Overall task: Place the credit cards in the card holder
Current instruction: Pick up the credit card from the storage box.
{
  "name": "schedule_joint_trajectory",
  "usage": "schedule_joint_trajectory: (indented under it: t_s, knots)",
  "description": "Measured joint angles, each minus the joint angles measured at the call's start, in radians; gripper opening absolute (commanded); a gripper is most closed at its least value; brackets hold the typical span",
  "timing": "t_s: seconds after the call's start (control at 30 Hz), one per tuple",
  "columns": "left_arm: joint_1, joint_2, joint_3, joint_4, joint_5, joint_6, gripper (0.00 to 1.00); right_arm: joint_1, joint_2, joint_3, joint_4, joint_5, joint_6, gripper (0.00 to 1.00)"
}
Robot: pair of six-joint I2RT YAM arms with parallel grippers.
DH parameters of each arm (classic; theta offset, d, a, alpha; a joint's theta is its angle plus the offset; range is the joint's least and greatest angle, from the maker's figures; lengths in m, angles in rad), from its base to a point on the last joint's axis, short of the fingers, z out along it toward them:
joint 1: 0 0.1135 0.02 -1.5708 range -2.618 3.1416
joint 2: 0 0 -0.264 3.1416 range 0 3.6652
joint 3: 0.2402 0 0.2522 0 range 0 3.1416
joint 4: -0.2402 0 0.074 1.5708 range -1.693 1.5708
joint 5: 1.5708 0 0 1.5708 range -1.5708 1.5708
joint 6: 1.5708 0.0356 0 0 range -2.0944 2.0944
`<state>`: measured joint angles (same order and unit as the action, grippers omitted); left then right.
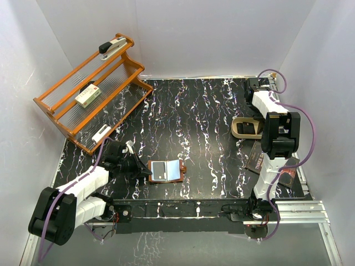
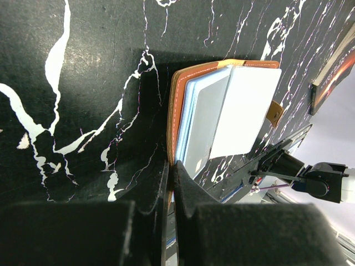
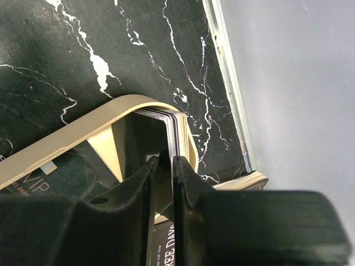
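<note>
The card holder (image 1: 166,170) lies spread open near the table's front, brown leather outside, pale pockets (image 2: 244,108) inside. My left gripper (image 1: 145,172) (image 2: 171,169) is shut on its brown left edge. At the right, a stack of credit cards (image 3: 178,130) stands on edge inside a tan curved object (image 1: 247,128) (image 3: 66,141). My right gripper (image 3: 167,160) sits over that stack, its jaws a narrow slit apart astride one card's edge. Whether they press on it does not show. In the top view the right arm (image 1: 280,133) hides this gripper.
A dark brown lettered book (image 1: 259,158) (image 3: 166,244) lies under and beside the tan object, close to the table's right edge (image 3: 230,94). An orange rack (image 1: 91,91) at the back left carries a stapler (image 1: 112,45) and a white-and-green box (image 1: 87,95).
</note>
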<state>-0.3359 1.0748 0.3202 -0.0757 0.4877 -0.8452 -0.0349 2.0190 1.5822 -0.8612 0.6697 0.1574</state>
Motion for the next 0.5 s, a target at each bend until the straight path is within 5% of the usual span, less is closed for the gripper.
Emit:
schedule_joint_trajectory:
  t_s: [0.17, 0.5]
  knots:
    - [0.0, -0.001, 0.0, 0.0, 0.0, 0.0, 0.0, 0.0, 0.0, 0.0, -0.002, -0.032, 0.001, 0.01]
    - [0.0, -0.003, 0.0, -0.004, 0.0, -0.001, 0.06, 0.001, -0.035, 0.001, -0.01, -0.156, 0.002, 0.0]
